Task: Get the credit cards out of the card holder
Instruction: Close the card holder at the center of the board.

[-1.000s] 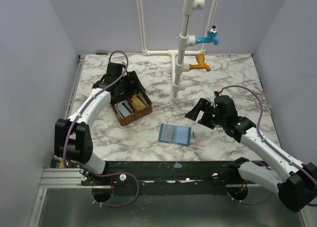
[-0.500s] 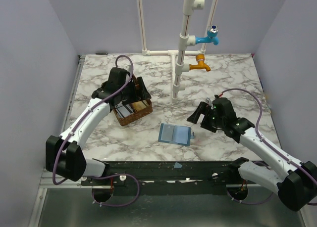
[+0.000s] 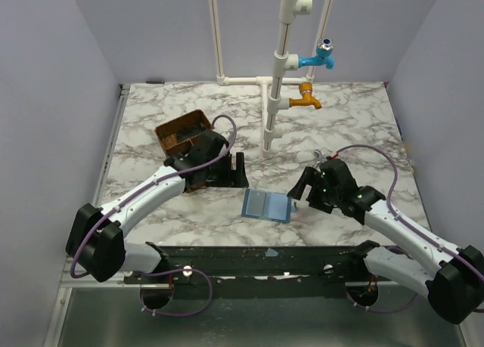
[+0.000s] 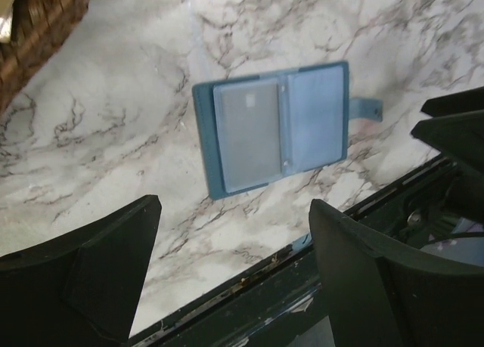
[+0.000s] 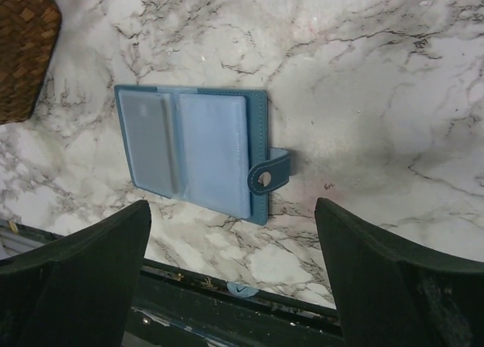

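Two spread wide, gripping nothing: left claw at ten o'clock of holder, right claw at two; card inside.

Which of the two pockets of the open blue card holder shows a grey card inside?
The pocket farther from the snap strap: a grey card shows through it, while the pocket beside the strap looks plain pale blue.

Card holder is lying flat on table w/ bare marble showing all round. Left gripper & right gripper are hanging wide-jawed either side. Basket & pipe stand are sitting farther back, apart.
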Tool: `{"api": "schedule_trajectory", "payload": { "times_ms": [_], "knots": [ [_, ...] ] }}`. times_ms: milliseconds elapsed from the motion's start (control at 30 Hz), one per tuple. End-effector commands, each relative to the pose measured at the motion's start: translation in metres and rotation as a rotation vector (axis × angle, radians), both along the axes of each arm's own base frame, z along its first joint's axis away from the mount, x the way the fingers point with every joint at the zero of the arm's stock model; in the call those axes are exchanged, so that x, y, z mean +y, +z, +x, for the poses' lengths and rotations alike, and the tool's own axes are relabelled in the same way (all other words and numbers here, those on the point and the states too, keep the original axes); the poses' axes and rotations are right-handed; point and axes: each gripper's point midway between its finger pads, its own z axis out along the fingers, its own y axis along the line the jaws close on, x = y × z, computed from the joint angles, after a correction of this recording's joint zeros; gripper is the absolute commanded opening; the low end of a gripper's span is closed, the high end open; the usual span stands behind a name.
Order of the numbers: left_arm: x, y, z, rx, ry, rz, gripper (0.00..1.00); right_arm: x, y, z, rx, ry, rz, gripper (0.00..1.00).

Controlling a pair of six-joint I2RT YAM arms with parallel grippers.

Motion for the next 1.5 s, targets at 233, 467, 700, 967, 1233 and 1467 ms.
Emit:
{"api": "schedule_trajectory", "payload": {
  "times_ms": [233,467,700,967,1233,1467],
  "knots": [
    [-0.012,-0.065,-0.021,0.096,-0.033,0.079,0.70,0.001,-0.030,-0.003,0.030,-0.018,-0.130,0.86],
    [-0.024,-0.092,-0.022,0.150,-0.062,0.075,0.62,0.006,-0.038,0.010,0.013,-0.021,-0.182,0.72],
    [-0.027,-0.105,-0.020,0.174,-0.063,0.093,0.51,0.002,-0.047,0.012,0.028,-0.027,-0.237,0.51],
    [-0.032,-0.112,-0.022,0.190,-0.077,0.100,0.40,0.000,-0.049,0.011,0.034,-0.029,-0.251,0.11],
    [-0.037,-0.112,-0.025,0.194,-0.093,0.096,0.30,-0.010,-0.023,0.020,-0.017,-0.060,-0.296,0.01],
    [-0.046,-0.104,-0.029,0.192,-0.114,0.062,0.22,-0.011,0.013,0.028,-0.094,-0.055,-0.290,0.01]
  ]
}}
